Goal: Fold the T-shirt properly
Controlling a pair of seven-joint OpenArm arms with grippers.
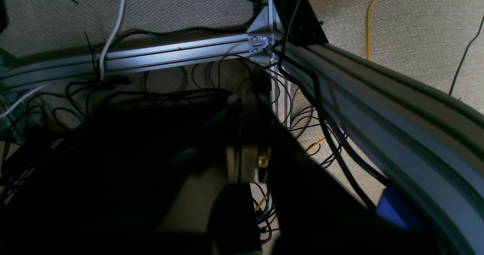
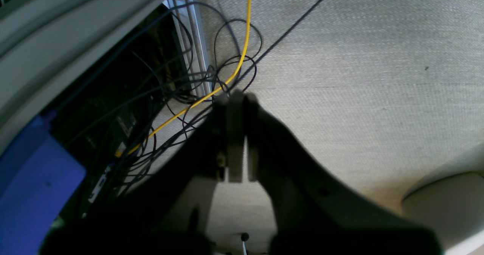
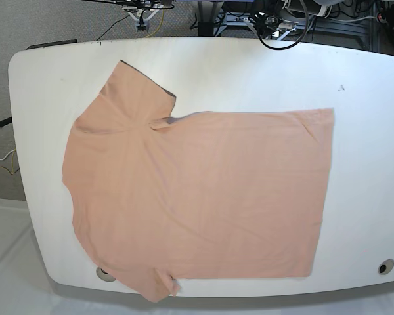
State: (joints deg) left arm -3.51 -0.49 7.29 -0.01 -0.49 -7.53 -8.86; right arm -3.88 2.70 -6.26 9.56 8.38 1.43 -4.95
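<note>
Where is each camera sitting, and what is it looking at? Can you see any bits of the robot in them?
Left wrist: sits on the left arm, looks down past the shut left gripper at carpet, a metal frame and tangled cables.
Right wrist: sits on the right arm, looks down past the shut right gripper at carpet and a yellow cable.
Base: looks down from above at the T-shirt spread flat on the white table; no arms show.
Shared: both wrist views see floor, frame and cables, not the shirt.

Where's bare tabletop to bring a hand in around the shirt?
Bare table: a wide strip right of the T-shirt hem, a band along the far edge above it. Tight: the near sleeve overhangs the front edge; the collar end lies close to the left edge.
</note>
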